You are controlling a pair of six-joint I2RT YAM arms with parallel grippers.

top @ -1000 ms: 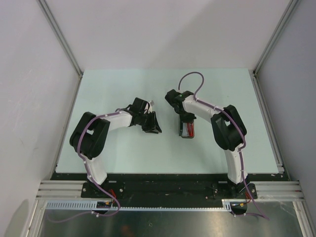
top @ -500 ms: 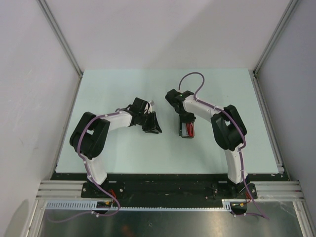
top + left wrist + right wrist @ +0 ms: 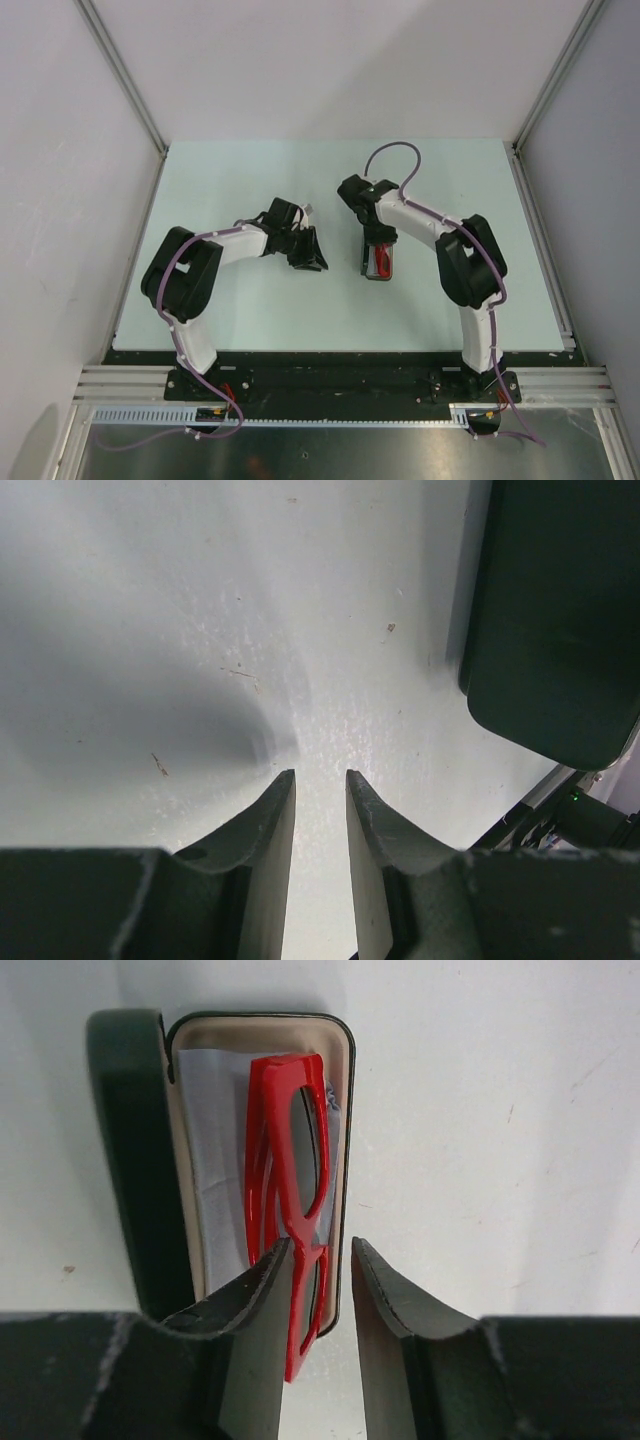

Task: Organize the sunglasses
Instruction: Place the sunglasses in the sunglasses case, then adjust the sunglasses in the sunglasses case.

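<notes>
Sunglasses [image 3: 297, 1222] lying in the open case [image 3: 125, 1160], both grippers released

Folded, the red pair rests on a pale cloth [image 3: 215, 1140] lining the tray. In my right wrist view the black lid stands at their 9 o'clock. My right gripper [image 3: 321, 1248] hangs just over the tray's near end, fingers parted, nothing between them. From above, I see the case near the middle of the table [image 3: 250, 180], at 3 o'clock from my left gripper [image 3: 320, 776]. That one is slack too, gripping nothing, low over bare tabletop.
</notes>
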